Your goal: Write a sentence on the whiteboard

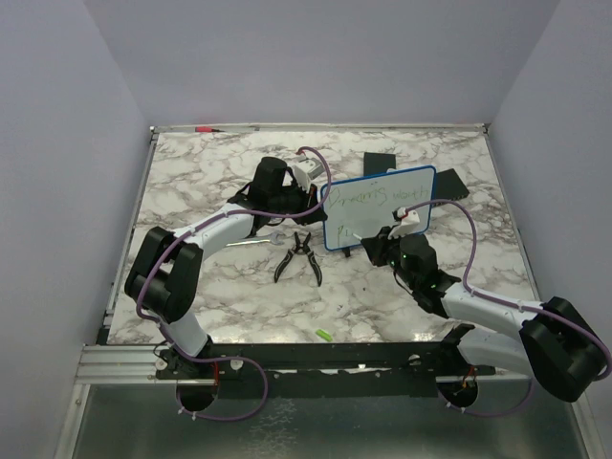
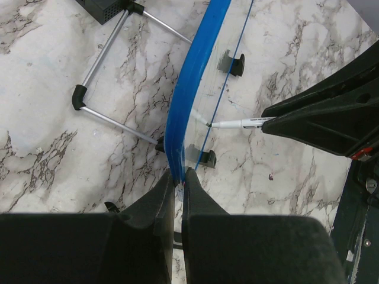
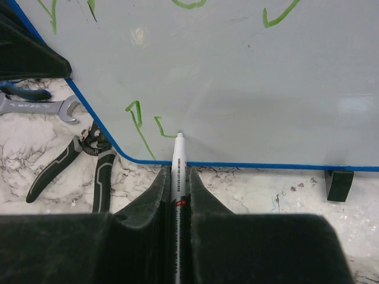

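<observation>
From above, the marble-patterned bench (image 1: 210, 296) has bare room along its left side and near edge, where only a small green cap (image 1: 323, 334) lies. The white, blue-framed whiteboard (image 1: 378, 207) sits tilted, right of centre toward the far edge. The left pincer (image 1: 323, 206) is at its left edge. The green handwritten sentence (image 1: 378, 196) is too small to read. Black-handled pliers (image 1: 299, 256) and a steel spanner (image 1: 253, 241) lie just beside the board's lower left corner. The right pincer (image 1: 371, 241) is at the board's bottom edge, its jaws hidden under the wrist.

In the left wrist view, the pincer is clamped on the blue frame, seen edge-on. A white marker (image 2: 237, 123) touches the board's face.

In the right wrist view, the pincer is clamped on the marker's barrel. The tip touches the board near its lower left corner, beside two green strokes. The upper writing is cut off at the top.
</observation>
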`<state>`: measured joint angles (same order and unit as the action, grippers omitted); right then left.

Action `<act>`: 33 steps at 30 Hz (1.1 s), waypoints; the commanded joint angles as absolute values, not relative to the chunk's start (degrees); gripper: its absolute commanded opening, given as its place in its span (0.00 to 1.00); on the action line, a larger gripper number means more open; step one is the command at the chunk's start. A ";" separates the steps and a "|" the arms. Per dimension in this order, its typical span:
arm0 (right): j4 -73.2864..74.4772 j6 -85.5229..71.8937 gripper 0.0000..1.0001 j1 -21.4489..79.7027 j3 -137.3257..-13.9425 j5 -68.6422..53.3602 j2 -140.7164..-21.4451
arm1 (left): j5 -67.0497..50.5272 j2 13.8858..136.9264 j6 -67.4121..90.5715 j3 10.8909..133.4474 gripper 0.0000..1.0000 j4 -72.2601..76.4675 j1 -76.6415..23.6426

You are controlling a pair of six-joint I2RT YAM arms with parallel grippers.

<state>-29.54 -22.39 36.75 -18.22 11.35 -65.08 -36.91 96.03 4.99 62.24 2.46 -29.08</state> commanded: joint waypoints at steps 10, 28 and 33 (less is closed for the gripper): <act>-29.21 -20.39 0.01 36.30 -20.57 14.10 -61.88 | -36.65 97.25 3.78 62.93 0.00 0.09 -29.89; -30.37 -21.76 0.01 36.29 -18.96 13.09 -65.18 | -36.68 97.27 3.78 63.02 0.00 0.09 -29.96; -30.63 -22.01 0.01 36.30 -18.38 13.64 -65.87 | -36.74 97.32 3.76 63.02 0.00 0.09 -29.88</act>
<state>-29.91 -21.61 36.64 -19.25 12.21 -64.27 -36.88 96.03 4.97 62.26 2.44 -29.08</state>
